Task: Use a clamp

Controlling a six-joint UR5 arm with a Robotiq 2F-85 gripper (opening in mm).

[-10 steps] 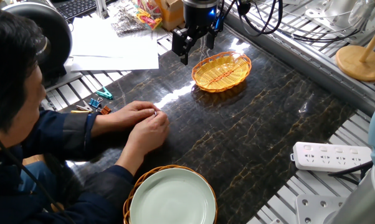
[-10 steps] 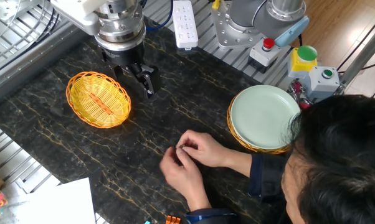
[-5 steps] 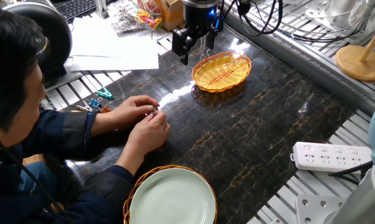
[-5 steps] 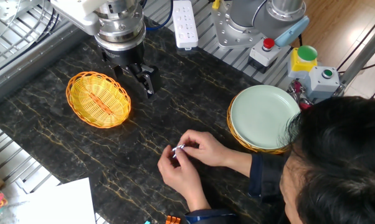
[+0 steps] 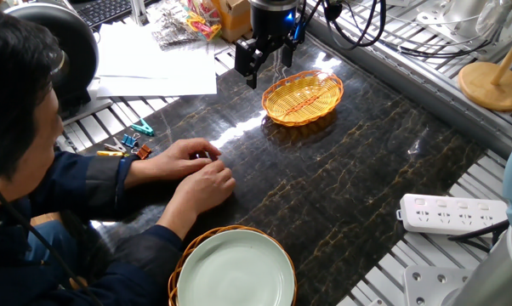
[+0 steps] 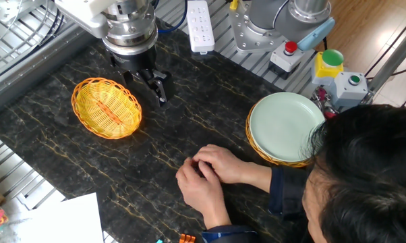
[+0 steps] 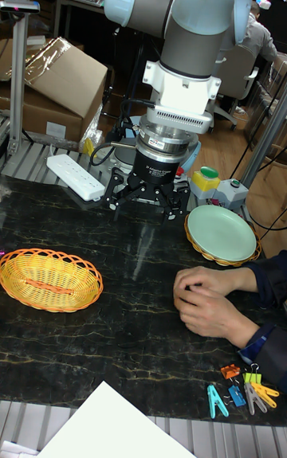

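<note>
Tall fixed view, left to right. Yellow basket (image 7: 49, 279) is sitting on the dark surface (image 7: 135, 338) at far left, an orange streak showing along its floor. Power strip (image 7: 74, 177) is lying behind it, off the surface's back edge. Arm (image 7: 171, 20) is hanging over the back-centre of the surface. Its jaws are pointing down, spread wide and gripping nothing, hovering well above the surface, near the basket but apart from it. Green plate (image 7: 222, 232) is resting in a wicker holder (image 5: 190, 240) to the right of the jaws. In front of the plate, hands (image 7: 206, 308) are pressing together on the surface, fingers curling around the clamp (image 5: 207, 155). Only a small dark-red bit of it is showing in one fixed view; the rest is hidden. Hands and jaws are well apart. Loose coloured clips (image 7: 239, 393) are lying at the front right edge, just beside the forearm (image 7: 255, 338).
</note>
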